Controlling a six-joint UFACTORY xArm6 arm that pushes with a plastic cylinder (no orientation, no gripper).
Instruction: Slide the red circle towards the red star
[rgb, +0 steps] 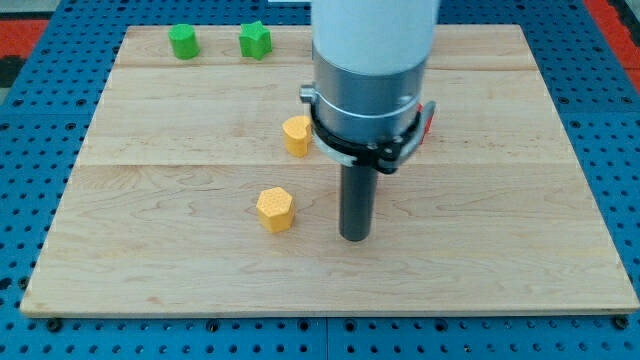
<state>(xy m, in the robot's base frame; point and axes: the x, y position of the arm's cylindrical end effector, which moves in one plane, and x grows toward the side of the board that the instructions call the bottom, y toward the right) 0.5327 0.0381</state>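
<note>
My tip (354, 237) rests on the wooden board, just right of a yellow hexagon block (275, 209). A second yellow block (296, 135) lies above it, partly behind the arm's housing. A sliver of a red block (430, 121) shows at the right edge of the housing; its shape cannot be told and the rest is hidden. No other red block shows. The arm's white and grey body (372, 70) covers the upper middle of the board.
Two green blocks sit near the board's top left: a rounded one (184, 41) and a star-like one (255, 40). The wooden board (500, 250) lies on a blue pegboard surface.
</note>
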